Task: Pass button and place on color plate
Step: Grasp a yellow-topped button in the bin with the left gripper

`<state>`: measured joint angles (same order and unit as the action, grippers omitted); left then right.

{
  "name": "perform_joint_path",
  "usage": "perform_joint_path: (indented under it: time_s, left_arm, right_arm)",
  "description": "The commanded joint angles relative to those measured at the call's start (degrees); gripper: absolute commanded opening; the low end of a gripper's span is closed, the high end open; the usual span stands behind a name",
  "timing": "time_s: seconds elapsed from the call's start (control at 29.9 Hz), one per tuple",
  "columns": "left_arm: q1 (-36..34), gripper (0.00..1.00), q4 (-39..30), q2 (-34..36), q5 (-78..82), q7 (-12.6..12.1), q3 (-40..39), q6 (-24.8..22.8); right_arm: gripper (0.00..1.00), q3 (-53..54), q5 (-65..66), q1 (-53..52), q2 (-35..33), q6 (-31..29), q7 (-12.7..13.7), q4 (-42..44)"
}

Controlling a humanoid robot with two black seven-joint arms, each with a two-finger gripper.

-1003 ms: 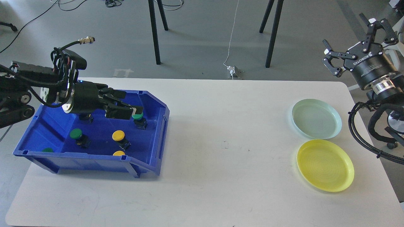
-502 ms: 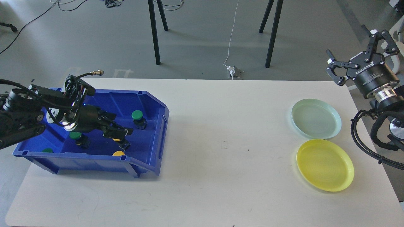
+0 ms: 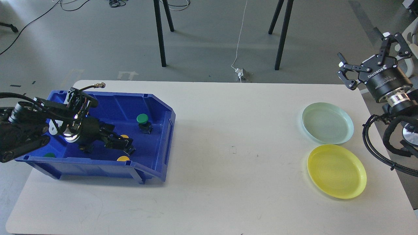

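Blue bin point(image 3: 156, 107) at table point(image 3: 228, 182) left end. Left end effector point(image 3: 125, 142) low inside bin, fingers over yellow button point(image 3: 124, 136); dark, grip state cannot tell. Green button point(image 3: 142, 118) upright just beyond it, untouched. Second yellow button point(image 3: 123, 158) by bin's near wall. Right end effector point(image 3: 365, 57) raised past table's far right corner, fingers spread wide, holding nothing. Pale green plate point(image 3: 327, 122) behind yellow plate point(image 3: 336, 171) at right.
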<state>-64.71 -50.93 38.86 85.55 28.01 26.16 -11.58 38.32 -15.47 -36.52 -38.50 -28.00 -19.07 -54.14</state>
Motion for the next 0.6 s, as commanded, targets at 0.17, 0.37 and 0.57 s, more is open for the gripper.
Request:
perform_joint_path:
  time_s: [0.17, 0.37, 0.57]
  left_arm:
    - [1.86, 0.97, 3.55, -2.74, -0.03, -0.01, -0.06, -0.02]
    - [1.95, 0.88, 3.55, -2.74, 0.06, -0.01, 0.03, 1.03]
    - [2.65, 0.7, 3.55, -2.74, 0.14, -0.01, 0.47, 1.39]
  right_arm:
    - [0.99, 0.08, 0.0, 0.83, -0.09, 0.0, 0.0, 0.35]
    - [0.99, 0.08, 0.0, 0.92, -0.09, 0.0, 0.0, 0.44]
    - [0.99, 0.08, 0.0, 1.18, -0.09, 0.0, 0.0, 0.53]
